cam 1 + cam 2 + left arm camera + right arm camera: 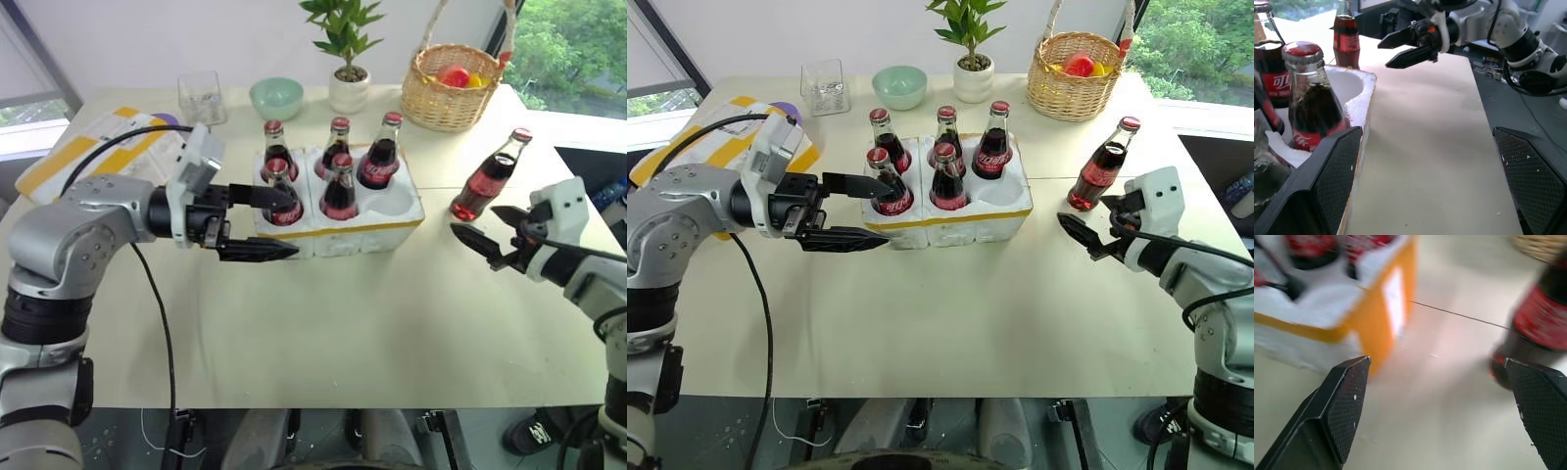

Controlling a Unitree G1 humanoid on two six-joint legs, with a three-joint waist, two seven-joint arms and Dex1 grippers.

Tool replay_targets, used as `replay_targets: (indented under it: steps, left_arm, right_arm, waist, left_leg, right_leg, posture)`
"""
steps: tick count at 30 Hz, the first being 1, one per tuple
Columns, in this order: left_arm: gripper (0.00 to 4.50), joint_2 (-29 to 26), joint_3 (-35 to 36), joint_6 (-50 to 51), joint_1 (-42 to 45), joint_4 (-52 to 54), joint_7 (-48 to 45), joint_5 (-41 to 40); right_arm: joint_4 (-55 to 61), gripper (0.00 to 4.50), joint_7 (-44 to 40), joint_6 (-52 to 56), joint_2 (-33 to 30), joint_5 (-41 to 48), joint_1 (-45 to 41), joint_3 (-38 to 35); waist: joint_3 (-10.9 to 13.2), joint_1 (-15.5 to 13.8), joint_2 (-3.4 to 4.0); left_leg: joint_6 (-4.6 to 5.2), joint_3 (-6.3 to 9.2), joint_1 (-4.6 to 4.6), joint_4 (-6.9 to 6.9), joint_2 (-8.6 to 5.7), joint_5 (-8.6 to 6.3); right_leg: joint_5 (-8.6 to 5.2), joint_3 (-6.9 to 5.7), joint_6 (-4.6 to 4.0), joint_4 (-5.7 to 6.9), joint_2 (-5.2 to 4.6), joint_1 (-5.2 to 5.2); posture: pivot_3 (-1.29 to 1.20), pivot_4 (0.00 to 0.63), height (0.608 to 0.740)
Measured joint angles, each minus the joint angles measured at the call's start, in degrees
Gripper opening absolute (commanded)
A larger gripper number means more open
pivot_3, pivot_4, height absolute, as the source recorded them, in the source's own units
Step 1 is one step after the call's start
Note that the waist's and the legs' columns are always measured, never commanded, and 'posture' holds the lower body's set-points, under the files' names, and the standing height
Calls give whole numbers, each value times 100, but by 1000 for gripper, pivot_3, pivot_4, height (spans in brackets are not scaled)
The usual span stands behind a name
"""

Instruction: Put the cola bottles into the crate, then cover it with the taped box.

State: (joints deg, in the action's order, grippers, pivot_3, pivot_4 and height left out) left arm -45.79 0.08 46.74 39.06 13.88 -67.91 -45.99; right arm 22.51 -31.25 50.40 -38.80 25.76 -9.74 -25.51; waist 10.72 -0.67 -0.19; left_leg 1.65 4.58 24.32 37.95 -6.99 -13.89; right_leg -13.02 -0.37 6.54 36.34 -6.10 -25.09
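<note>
Five cola bottles point(340, 186) sit in the crate point(392, 227) mid-bench; the sixth bottle point(487, 177) stands to its right. Right pincer point(487, 235) spread, level, just beside it. Left pincer point(263, 223) spread, pointing sideways at crate's front-left corner.

Five bottles point(340, 186) in the crate point(400, 217) (sixth point(486, 176) stands right).

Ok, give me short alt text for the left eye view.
Five cola bottles stand in a white foam crate on a table; a sixth stands outside it. The open left gripper is at the crate, and the open right gripper near the sixth.
</note>
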Motion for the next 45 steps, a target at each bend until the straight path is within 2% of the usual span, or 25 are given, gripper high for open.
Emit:
replay_targets:
  steps: [3,6,11,31,34,36,41,45]
  left_arm:
    - [4500,34,-119,-97,4,-50,-82,116]
    - [4500,45,-138,-116,52,-114,-121,163]
    - [4500,-5,-43,-76,94,-142,-207,66]
    - [4500,-264,361,20,-357,275,27,-100]
    - [4500,-281,372,36,-383,316,49,-108]
    - [4500,-290,376,60,-417,325,63,-154]
    - [4500,-308,413,126,-449,386,119,-241]
    - [4500,-328,426,140,-505,427,167,-304]
  right_arm:
    - [-422,4481,413,-692,167,-432,-7,61]
    - [-874,4481,700,-1005,512,-454,-273,-38]
    - [-1211,4481,845,-1460,614,-535,-529,82]
    - [-4251,4481,610,-2560,707,-549,-2313,436]
    - [-4665,3676,581,-2769,708,-605,-2481,488]
    - [-4815,2754,529,-2926,708,-636,-2508,507]
    - [-4905,2779,388,-3072,702,-639,-2511,510]
    - [-4453,2779,204,-2978,672,-498,-2372,501]
  waist:
    - [-1,-1,-1]
    - [-1,5,-1]
    - [-1,7,0]
    - [-1,41,1]
    - [-1,41,1]
    - [-1,42,1]
    - [-1,46,2]
    - [8,51,17]
  left_leg:
    - [-10,-2,-1,1,-1,6]
    - [-13,-1,-2,0,0,8]
    - [-13,-1,-1,-2,1,9]
    - [-15,-1,-2,-3,3,10]
    - [-15,0,-2,-4,3,10]
    - [-15,0,-2,-4,4,10]
    - [-15,-1,-2,-4,3,10]
    - [-16,-2,7,-6,3,10]
  right_leg:
    - [0,1,0,0,1,2]
    - [0,2,0,1,6,0]
    - [0,4,-1,0,17,0]
    - [0,8,-2,0,21,0]
    - [0,7,-2,0,21,0]
    - [0,7,-2,0,21,-1]
    - [0,8,-2,0,22,-1]
    - [0,10,-2,2,21,-15]
  posture:
    - [0,150,732]
    - [0,150,732]
    - [0,150,732]
    - [0,150,732]
    - [0,150,732]
    - [0,150,732]
    - [0,150,732]
    - [0,150,732]
